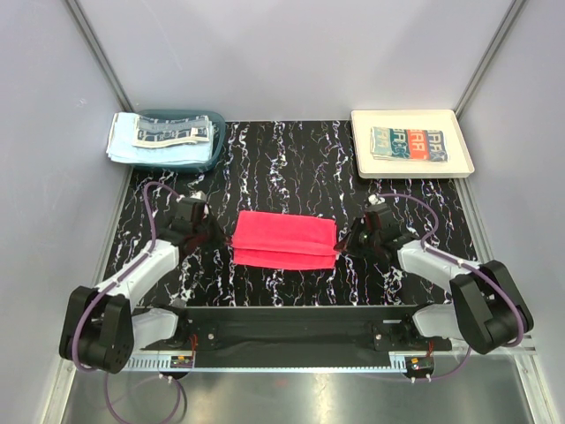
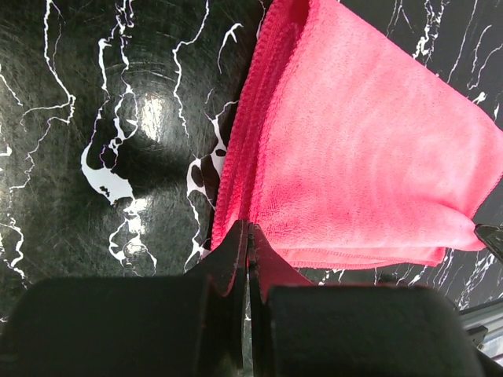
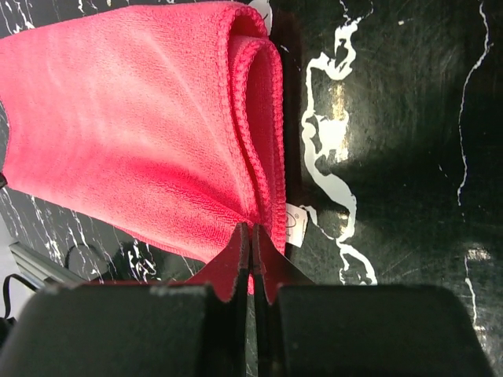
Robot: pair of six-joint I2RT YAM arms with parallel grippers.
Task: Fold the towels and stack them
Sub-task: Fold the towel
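Towels by count: 1 red-pink towel point(image 1: 284, 240) at frame ctr in top view, folded to a wide band, flat on black marbled table point(image 1: 291, 168). 1 light blue towel point(image 1: 122, 143) upper left, draped over teal basket point(image 1: 217, 152), w/ 1 patterned towel point(image 1: 172, 132) lying on top. Upper right: 1 cream tray point(image 1: 364, 166) w/ folded patterned cloths point(image 1: 410, 144); looks like 2 side by side, can't be sure.

2 grippers, both low at the table. L gripper point(image 2: 247, 236) has fingers pressed together, pinching red-pink towel's near left corner. R gripper point(image 3: 251, 236) does likewise on the near right corner, next to a small white tag point(image 3: 295, 224).

Edges: left end shows stacked hemmed layers, roughly aligned. Right end shows a rounded fold, layers curling a bit.

Room: wide bare tabletop betw. the band and basket/tray above. A narrower bare strip runs below it toward the arm bases. Side walls are well apart from both grippers.
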